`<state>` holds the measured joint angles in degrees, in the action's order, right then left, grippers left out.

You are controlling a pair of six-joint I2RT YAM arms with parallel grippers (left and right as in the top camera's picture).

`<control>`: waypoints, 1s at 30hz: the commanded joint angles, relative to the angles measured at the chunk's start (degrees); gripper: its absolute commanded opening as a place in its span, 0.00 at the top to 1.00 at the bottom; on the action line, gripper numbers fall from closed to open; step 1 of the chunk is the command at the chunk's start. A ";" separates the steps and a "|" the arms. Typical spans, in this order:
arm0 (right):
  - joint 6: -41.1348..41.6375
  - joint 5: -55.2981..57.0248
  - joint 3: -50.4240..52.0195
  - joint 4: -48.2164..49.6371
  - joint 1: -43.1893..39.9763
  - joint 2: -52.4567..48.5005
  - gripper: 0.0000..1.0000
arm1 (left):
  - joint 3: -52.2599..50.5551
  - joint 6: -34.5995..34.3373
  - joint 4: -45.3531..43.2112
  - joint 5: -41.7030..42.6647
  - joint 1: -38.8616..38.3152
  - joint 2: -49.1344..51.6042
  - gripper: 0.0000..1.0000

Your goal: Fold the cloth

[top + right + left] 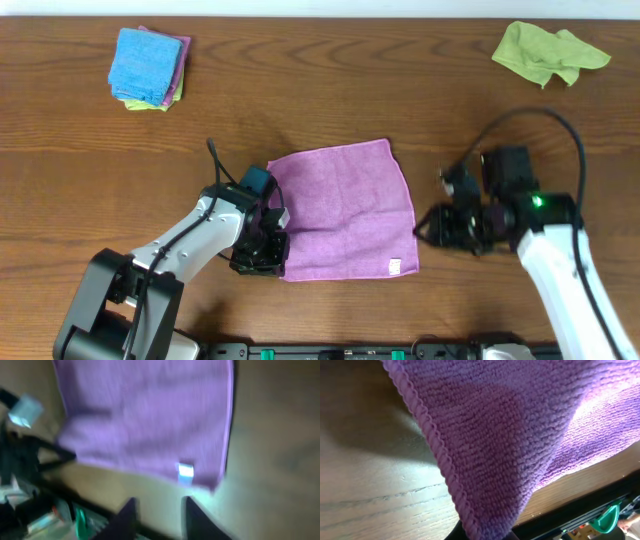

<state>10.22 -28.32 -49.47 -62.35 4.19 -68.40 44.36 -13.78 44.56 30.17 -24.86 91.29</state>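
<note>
My left hand (pixel 268 255) is pinched shut on the near-left corner of the one purple square terry cloth (pixel 345 210), and that corner is raised off the brown wooden counter (pixel 330 90). My right hand (pixel 160 502) has its fingers spread and holds nothing, just beside the cloth's near-right corner and its white tag (pixel 394 266). The far edge lies flat with bare counter beyond. At far left is one stack of three folded cloths (pixel 148 68), and at far right one crumpled green cloth (pixel 548 52).
</note>
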 commanded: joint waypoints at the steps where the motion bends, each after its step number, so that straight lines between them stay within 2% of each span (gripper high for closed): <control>1: 0.72 -1.05 5.01 -1.86 -0.37 3.17 0.60 | 0.48 -0.66 -0.13 -0.74 0.09 -0.33 0.94; 7: 7.02 -1.03 12.44 0.50 -0.42 2.36 0.58 | 0.48 -1.44 -0.48 -0.76 0.09 -0.33 0.94; 14: 16.15 4.61 13.38 5.22 -0.42 -4.70 0.61 | 0.48 -2.16 -1.53 -0.59 0.07 -0.33 0.94; 22: 18.51 1.68 13.38 10.23 -0.39 -14.58 0.66 | 0.48 -2.14 -1.51 -0.59 0.07 -0.33 0.94; 27: 19.87 1.95 13.38 12.66 -0.42 -16.79 0.65 | 0.48 -2.12 -1.51 -0.59 0.07 -0.33 0.94; 30: 20.57 1.90 13.38 13.77 -0.39 -17.90 0.69 | 0.48 -2.12 -1.46 -0.59 0.07 -0.33 0.94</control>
<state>28.62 -25.96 -36.25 -49.06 4.16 -85.14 44.36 -15.27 43.03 29.95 -24.86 91.29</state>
